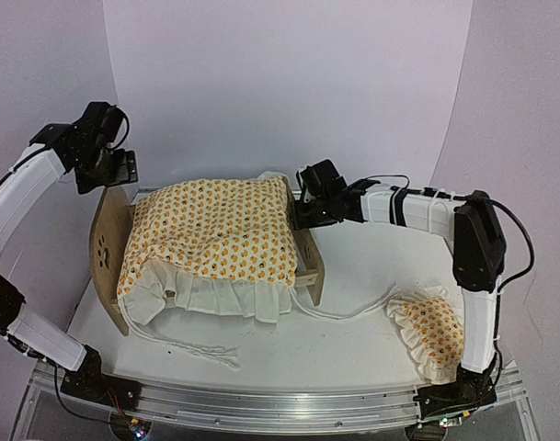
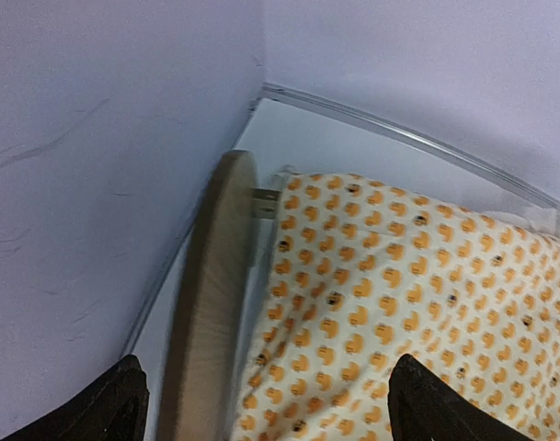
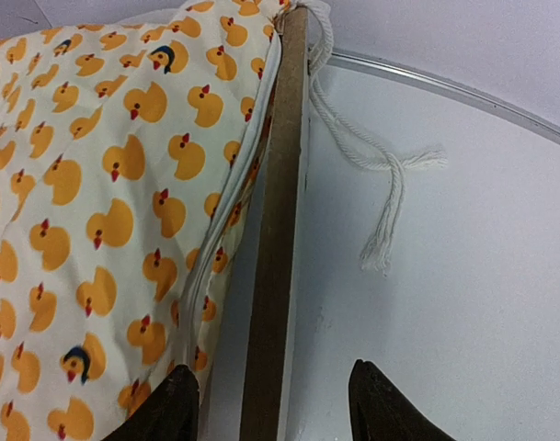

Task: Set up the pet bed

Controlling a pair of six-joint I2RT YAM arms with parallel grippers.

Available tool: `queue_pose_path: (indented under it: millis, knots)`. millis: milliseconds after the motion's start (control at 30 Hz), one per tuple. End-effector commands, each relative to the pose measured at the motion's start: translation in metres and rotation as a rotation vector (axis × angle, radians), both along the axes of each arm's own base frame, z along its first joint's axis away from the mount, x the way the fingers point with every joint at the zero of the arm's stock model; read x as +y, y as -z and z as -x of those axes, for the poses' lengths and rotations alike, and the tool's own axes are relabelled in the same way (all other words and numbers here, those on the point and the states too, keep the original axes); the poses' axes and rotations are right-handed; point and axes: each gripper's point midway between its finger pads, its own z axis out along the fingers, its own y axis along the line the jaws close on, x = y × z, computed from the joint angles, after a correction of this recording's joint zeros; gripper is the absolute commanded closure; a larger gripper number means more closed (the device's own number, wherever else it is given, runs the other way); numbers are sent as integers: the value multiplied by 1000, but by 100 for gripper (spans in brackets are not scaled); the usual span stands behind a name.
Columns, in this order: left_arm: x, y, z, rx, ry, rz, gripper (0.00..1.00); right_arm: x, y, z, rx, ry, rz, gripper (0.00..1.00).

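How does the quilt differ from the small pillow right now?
The quilt is much larger than the pillow. The quilt is draped over the pet bed; the pillow lies apart from it on the table. Both share the orange duck print and white ruffles.

- The duck quilt (image 1: pixel 215 234) hides the top of the pet bed (image 1: pixel 108 248).
- The right arm (image 1: pixel 477 322) hides 1 side of the ruffled pillow (image 1: pixel 425 333).
- The left arm (image 1: pixel 27 188) runs off the left edge.
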Motion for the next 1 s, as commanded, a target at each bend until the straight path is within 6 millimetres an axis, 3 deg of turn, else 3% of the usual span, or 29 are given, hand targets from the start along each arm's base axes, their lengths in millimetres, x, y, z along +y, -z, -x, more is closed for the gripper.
queue_pose_path:
  millis: [0, 100, 233, 333, 467, 600, 700, 833, 967]
  knots:
    - [57, -11, 7, 29, -97, -74, 11, 13, -18, -30, -83, 39, 14, 45]
    - [73, 7, 4, 74, -137, -65, 14, 13, -12, -45, -93, 91, 44, 49]
    - [69, 32, -8, 116, -127, -46, 19, 11, -11, -52, -98, 154, 29, 59]
    - [70, 47, -16, 131, -129, -45, 23, 12, -11, -50, -74, 183, -18, 78]
    - [69, 69, -30, 153, -121, -31, 38, 4, -12, -38, -57, 258, -51, 99]
    - [55, 84, -49, 159, -57, 17, 53, -14, -15, -16, -59, 378, -92, 100]
    - [34, 90, -72, 149, 25, 78, 58, -23, -21, 2, -60, 468, -185, 100]
    - [8, 79, -106, 109, 131, 164, 63, -27, -28, 18, -72, 530, -296, 100]
    - [-11, 66, -127, 79, 221, 196, 62, -33, -27, 16, -95, 558, -280, 100]
